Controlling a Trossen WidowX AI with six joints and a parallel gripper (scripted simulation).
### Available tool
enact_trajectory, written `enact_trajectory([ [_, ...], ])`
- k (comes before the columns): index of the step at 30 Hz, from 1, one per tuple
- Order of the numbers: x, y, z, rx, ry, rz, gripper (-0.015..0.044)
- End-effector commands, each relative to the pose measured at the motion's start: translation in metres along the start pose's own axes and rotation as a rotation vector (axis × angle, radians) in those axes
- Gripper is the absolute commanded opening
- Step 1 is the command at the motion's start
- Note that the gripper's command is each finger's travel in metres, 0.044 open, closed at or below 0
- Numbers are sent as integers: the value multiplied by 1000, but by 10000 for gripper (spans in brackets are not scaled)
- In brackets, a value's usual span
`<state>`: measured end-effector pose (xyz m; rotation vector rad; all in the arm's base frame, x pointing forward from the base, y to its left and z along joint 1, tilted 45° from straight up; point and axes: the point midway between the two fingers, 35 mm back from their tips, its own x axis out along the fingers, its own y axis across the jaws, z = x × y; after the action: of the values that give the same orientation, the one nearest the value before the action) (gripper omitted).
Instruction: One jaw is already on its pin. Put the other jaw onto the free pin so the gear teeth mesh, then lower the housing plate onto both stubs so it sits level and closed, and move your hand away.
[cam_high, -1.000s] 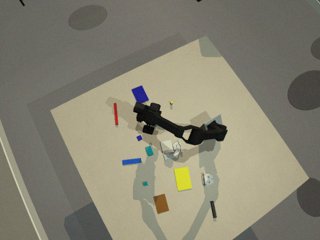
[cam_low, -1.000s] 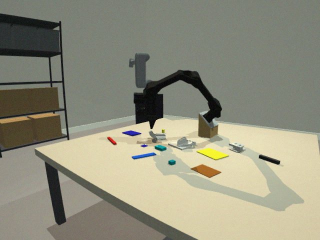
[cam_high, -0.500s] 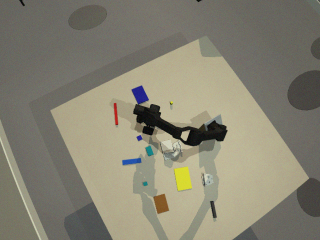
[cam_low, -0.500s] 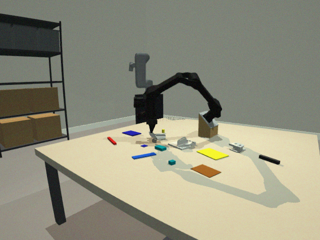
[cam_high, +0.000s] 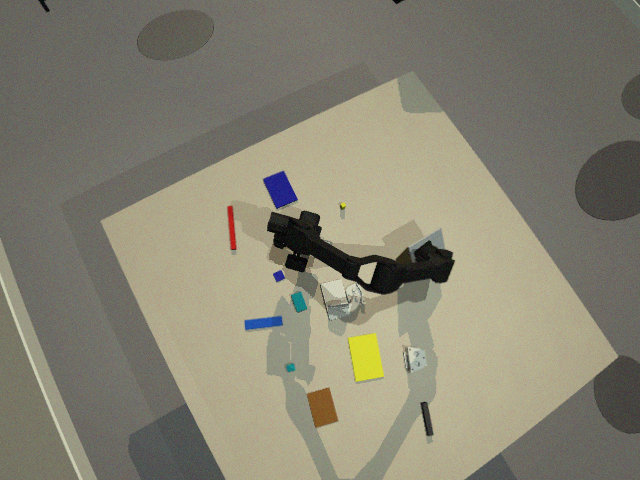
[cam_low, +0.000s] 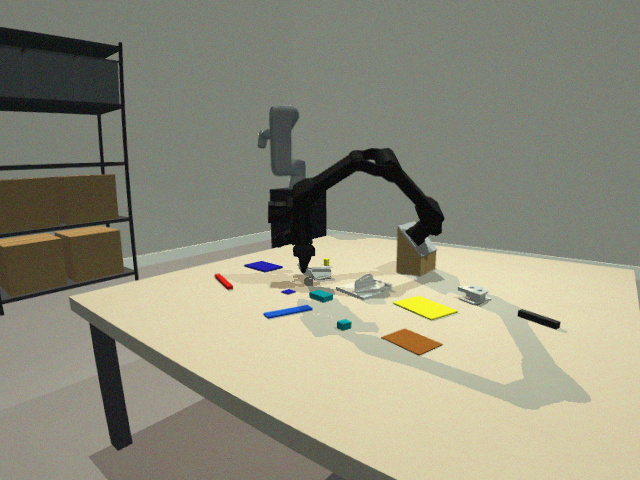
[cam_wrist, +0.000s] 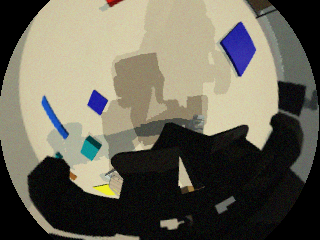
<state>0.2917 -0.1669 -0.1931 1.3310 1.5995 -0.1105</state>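
The fingers, closed (nothing between them), point down near a pale grey part

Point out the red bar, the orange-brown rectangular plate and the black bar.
red bar (cam_high: 231, 227) (cam_low: 223, 281): top and exterior views, middle of its upper face
orange-brown rectangular plate (cam_high: 322, 407) (cam_low: 412, 341): top and exterior views, centre of its flat face
black bar (cam_high: 426, 418) (cam_low: 538, 318): top and exterior views, middle of its length
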Motion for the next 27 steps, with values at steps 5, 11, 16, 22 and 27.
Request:
enact_trajectory([
  [5, 3, -5, -1, 8, 4, 4, 0],
  [11, 3, -15, 0, 9, 3, 3, 0],
  [16, 2, -23, 0, 9, 2, 3, 0],
  [22, 2, -33, 0, 9, 2, 2, 0],
  [27, 2, -41, 0, 9, 2, 2, 0],
])
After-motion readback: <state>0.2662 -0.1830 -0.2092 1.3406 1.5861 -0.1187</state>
